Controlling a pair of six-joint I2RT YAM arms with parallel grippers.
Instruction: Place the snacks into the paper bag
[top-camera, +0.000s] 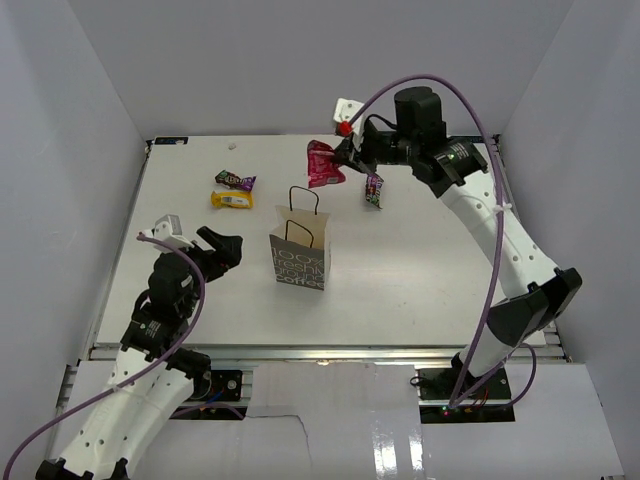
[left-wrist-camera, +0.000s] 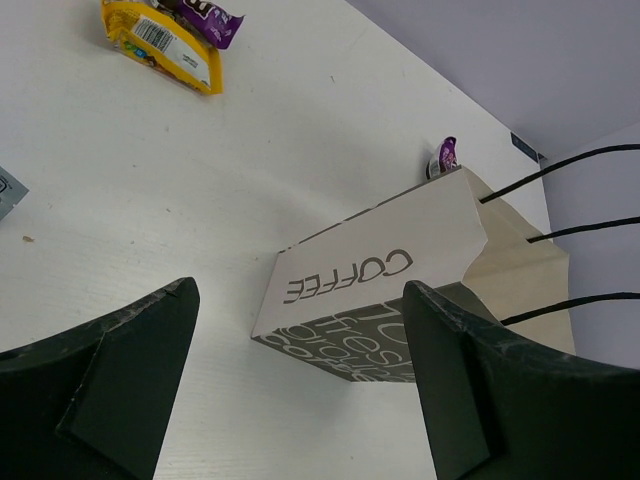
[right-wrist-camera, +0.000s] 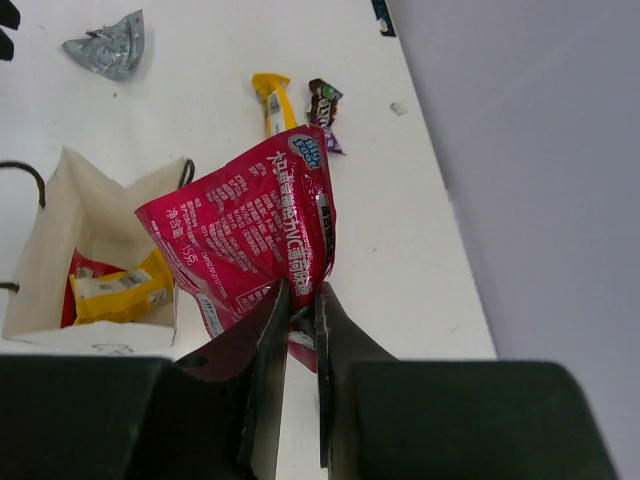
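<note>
The paper bag (top-camera: 300, 258) stands upright mid-table, lettered "coffee"; it also shows in the left wrist view (left-wrist-camera: 390, 270) and the right wrist view (right-wrist-camera: 60, 215), where a yellow packet (right-wrist-camera: 125, 285) and a red one (right-wrist-camera: 78, 268) lie inside. My right gripper (top-camera: 345, 152) is shut on a red snack packet (top-camera: 322, 165), held in the air behind the bag; the packet is in the middle of the right wrist view (right-wrist-camera: 250, 235). A yellow bar (top-camera: 232, 200) and a purple packet (top-camera: 235, 180) lie at the back left. Another purple packet (top-camera: 373, 190) lies under the right arm. My left gripper (top-camera: 222, 250) is open and empty, left of the bag.
White walls enclose the table on three sides. A small white crumb (top-camera: 232, 146) lies near the back edge. A crumpled grey scrap (right-wrist-camera: 108, 42) shows at the top left of the right wrist view.
</note>
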